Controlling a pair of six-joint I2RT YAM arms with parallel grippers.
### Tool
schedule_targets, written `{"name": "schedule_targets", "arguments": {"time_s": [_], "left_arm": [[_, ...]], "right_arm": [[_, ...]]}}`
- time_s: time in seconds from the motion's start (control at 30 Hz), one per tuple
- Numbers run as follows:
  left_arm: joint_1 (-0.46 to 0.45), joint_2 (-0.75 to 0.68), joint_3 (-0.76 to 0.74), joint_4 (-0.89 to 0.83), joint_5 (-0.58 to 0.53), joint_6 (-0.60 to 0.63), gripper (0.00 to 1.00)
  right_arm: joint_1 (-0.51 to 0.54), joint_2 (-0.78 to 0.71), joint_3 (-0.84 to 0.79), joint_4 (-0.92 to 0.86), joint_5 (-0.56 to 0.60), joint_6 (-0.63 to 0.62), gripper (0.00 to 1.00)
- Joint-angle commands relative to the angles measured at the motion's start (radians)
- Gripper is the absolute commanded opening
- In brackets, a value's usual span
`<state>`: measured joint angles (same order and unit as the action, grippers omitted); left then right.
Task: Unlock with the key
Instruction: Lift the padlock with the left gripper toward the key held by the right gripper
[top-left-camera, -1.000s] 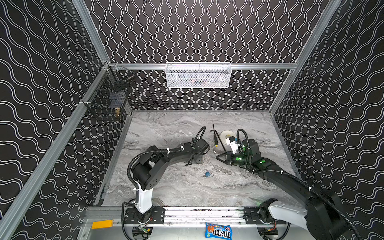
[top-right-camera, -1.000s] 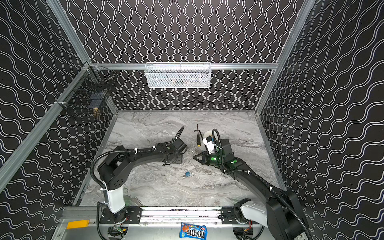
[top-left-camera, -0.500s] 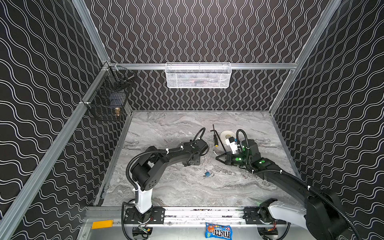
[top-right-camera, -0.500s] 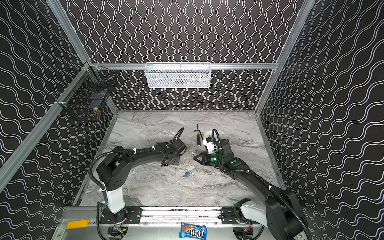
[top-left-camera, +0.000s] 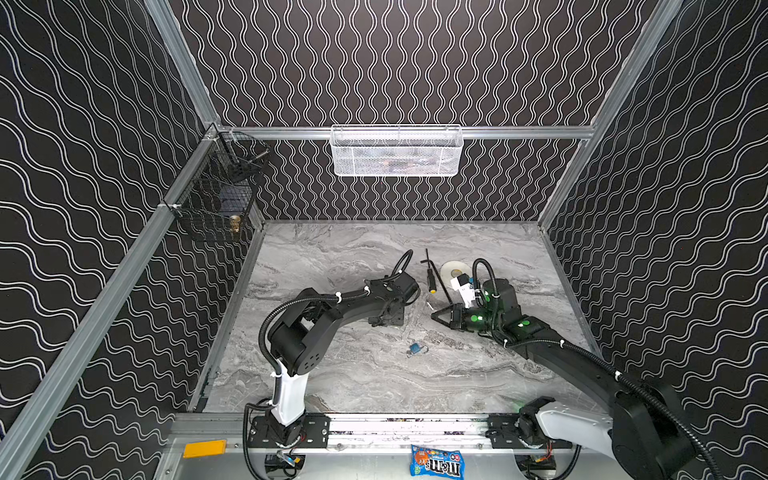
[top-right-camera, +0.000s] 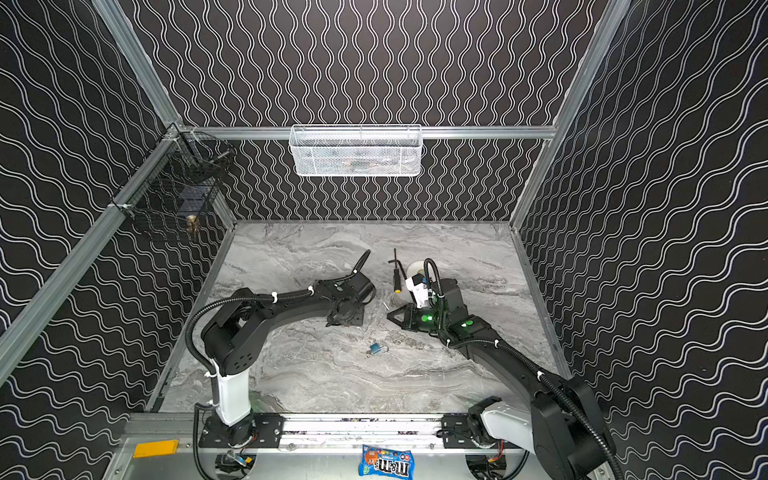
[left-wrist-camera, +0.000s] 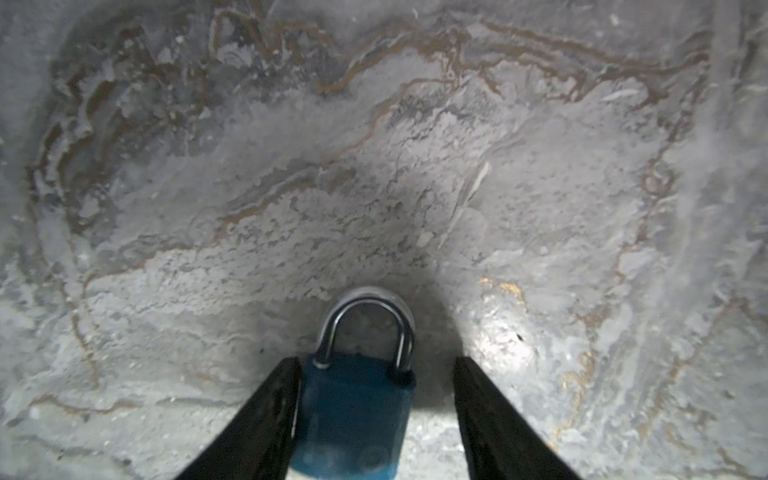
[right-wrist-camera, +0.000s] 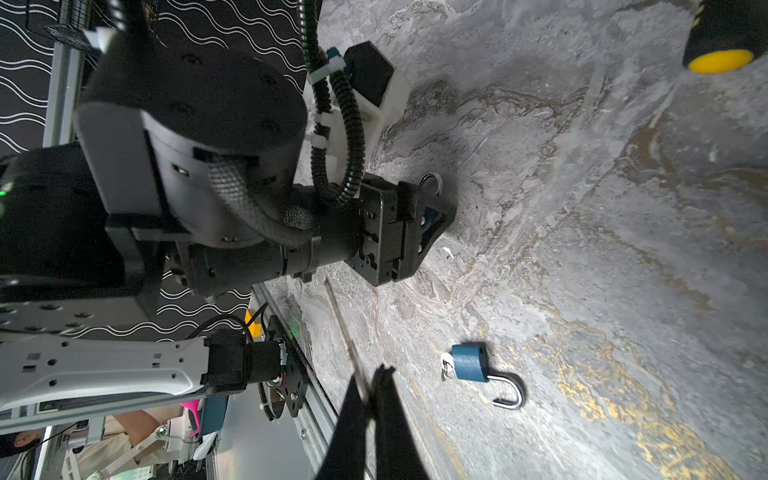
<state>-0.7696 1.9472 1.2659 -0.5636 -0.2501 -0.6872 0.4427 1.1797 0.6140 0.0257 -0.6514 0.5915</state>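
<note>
Worktop (top-left-camera: 374, 382): grey marbled slab, walled on three sides.

Centre of both top views, below the two arms' ends: blue padlock (top-left-camera: 416, 349) lying flat, shackle swung open, small keys (right-wrist-camera: 444, 368) at its base.

Above centre: screwdriver (top-left-camera: 430, 279), black handle with yellow end cap, lying flat. White tape roll (top-left-camera: 451, 271) just right of it, also flat.

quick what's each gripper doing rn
left gripper: open, fingers either side of a second blue padlock, shackle closed, not clamped.
right gripper: shut on what looks like a thin silver key.
</note>
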Motion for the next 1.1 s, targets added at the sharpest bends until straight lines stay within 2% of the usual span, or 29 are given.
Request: {"name": "schedule_targets", "arguments": {"time_s": [0.0, 0.63, 0.8, 1.07], "left_arm": [[-0.005, -0.004, -0.020, -0.073, 0.044, 0.026, 0.62], [-0.004, 0.032, -0.025, -0.103, -0.005, -0.009, 0.47], [-0.004, 0.028, -0.030, -0.102, -0.009, -0.011, 0.46], [-0.004, 0.005, -0.010, -0.094, -0.002, -0.018, 0.35]], "right_arm": [[0.000, 0.000, 0.009, 0.005, -0.002, -0.004, 0.00], [0.000, 0.009, 0.012, 0.013, -0.006, 0.003, 0.00], [0.000, 0.018, 0.013, 0.026, -0.017, 0.010, 0.00], [0.001, 0.017, 0.019, 0.008, -0.014, 0.002, 0.00]]}}
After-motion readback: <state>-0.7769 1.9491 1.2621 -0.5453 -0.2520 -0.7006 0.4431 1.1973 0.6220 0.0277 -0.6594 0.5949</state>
